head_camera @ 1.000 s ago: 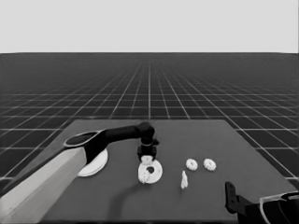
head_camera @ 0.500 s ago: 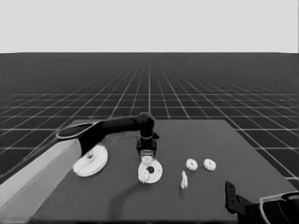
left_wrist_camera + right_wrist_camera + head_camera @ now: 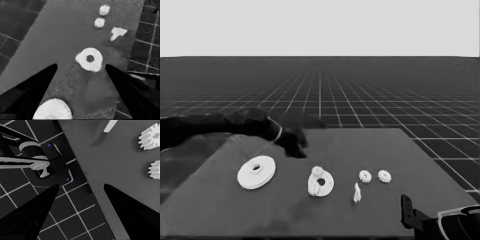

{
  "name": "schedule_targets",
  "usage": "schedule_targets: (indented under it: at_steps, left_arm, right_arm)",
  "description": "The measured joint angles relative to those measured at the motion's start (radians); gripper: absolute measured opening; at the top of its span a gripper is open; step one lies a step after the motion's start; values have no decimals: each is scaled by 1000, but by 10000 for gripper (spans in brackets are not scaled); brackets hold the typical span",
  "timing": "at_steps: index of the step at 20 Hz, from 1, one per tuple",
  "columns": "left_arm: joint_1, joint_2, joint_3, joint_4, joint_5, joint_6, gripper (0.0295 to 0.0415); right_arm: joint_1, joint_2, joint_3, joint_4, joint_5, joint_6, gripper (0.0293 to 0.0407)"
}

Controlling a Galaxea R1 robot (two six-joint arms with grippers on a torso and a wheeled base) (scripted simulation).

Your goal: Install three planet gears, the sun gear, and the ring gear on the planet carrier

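leftmost, the left gripper (image 3: 296, 148) hung spread and empty past the larger round part (image 3: 256, 172). next, the smaller round part (image 3: 321, 183) carried perhaps two gears; two loose gears (image 3: 365, 176) looked light, rigid, best pinched across the teeth.

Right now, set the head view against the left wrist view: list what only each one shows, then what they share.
Only the head view shows the parked right gripper at the table's near right corner.

Only the left wrist view shows the left gripper with its fingers spread apart.

Both show the larger round part, the smaller round part with a gear on its rim, two loose gears and the thin white piece.
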Motion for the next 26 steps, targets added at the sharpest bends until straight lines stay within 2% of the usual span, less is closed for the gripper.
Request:
schedule_targets:
  at_steps: [1, 3, 8, 9, 10, 11, 14, 18, 19, 21, 26]
  left_arm:
    - [-61, -296, 244, 24, -120, 261, 400]
    - [-114, -556, 478, 46, -233, 505, 388]
    - [-141, -677, 593, 57, -288, 624, 385]
    - [-141, -680, 596, 58, -290, 628, 385]
    - [-142, -682, 598, 58, -291, 630, 385]
    - [-142, -684, 599, 58, -292, 632, 385]
    - [-143, -685, 601, 58, -292, 633, 385]
    - [-143, -685, 601, 58, -293, 633, 385]
    - [-143, -685, 601, 58, -293, 633, 385]
    - [-143, -685, 601, 58, -293, 633, 385]
    - [-143, -685, 601, 58, -293, 634, 385]
  right_arm:
    - [0, 0, 0, 0, 0, 0, 385]
    - [0, 0, 0, 0, 0, 0, 385]
    - [0, 0, 0, 0, 0, 0, 385]
    - [287, 126, -278, 393, -69, 256, 395]
    - [364, 250, -564, 496, -141, 366, 393]
    - [373, 345, -766, 532, -191, 417, 389]
    - [373, 482, -1054, 566, -251, 446, 385]
    - [371, 522, -1135, 573, -265, 444, 385]
    - [296, 543, -1178, 519, -205, 432, 385]
    - [214, 578, -1245, 475, -145, 412, 385]
    - [181, 599, -1288, 458, -115, 398, 385]
